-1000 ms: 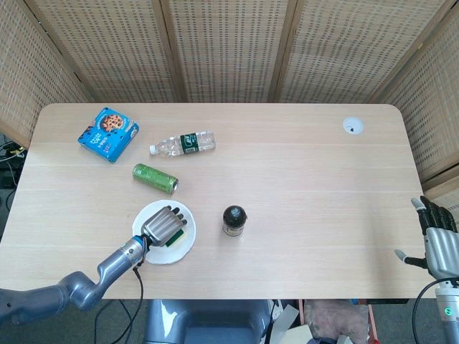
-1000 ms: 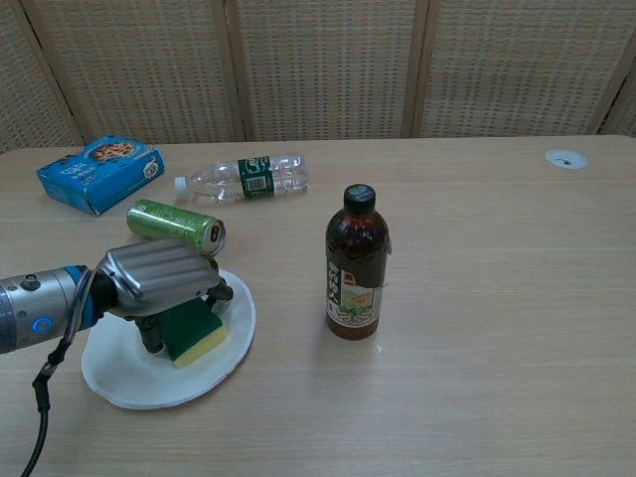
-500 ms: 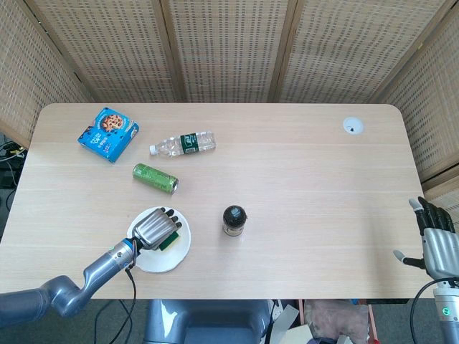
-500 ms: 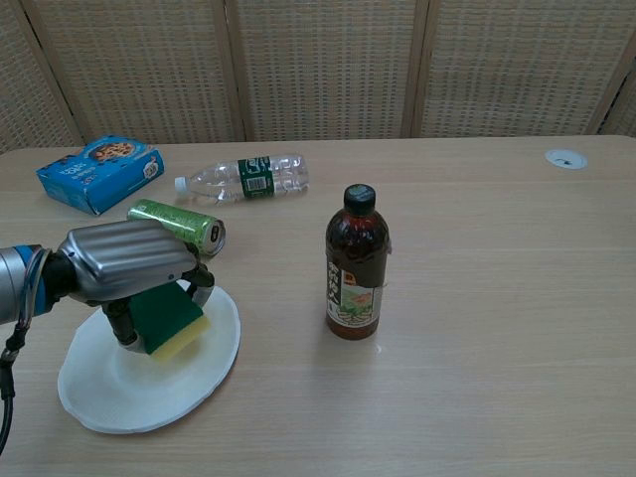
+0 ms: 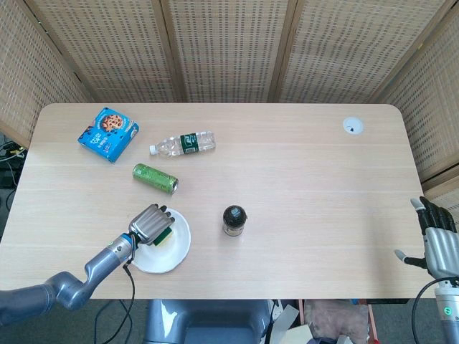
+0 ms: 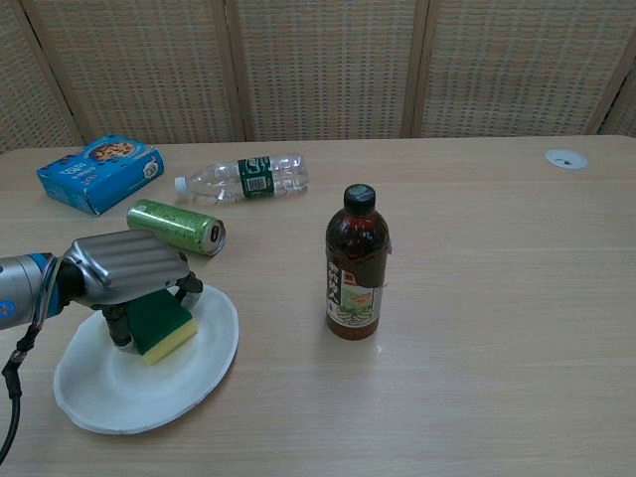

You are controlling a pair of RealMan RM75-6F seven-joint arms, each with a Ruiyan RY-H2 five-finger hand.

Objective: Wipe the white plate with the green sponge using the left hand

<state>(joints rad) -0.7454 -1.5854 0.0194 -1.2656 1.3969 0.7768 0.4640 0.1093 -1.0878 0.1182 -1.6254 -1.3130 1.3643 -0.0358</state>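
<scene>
The white plate (image 5: 172, 252) (image 6: 169, 383) lies near the table's front edge, left of the dark bottle. My left hand (image 5: 150, 225) (image 6: 124, 268) hovers over the plate's far left part and grips the green sponge (image 5: 166, 236) (image 6: 159, 322), whose yellow underside faces the plate. In the chest view the sponge touches or nearly touches the plate surface. My right hand (image 5: 436, 240) shows only in the head view, off the table's right front corner, fingers spread and holding nothing.
A dark brown bottle (image 5: 234, 220) (image 6: 356, 264) stands upright right of the plate. A green can (image 5: 155, 178) (image 6: 177, 227) lies just behind the plate. Farther back lie a clear water bottle (image 5: 183, 143) (image 6: 241, 178) and a blue cookie box (image 5: 108, 134) (image 6: 99, 173).
My left hand has drawn the sponge leftward and back across the plate. The plate itself has slid left and slightly toward the front edge. The right hand has barely moved.
</scene>
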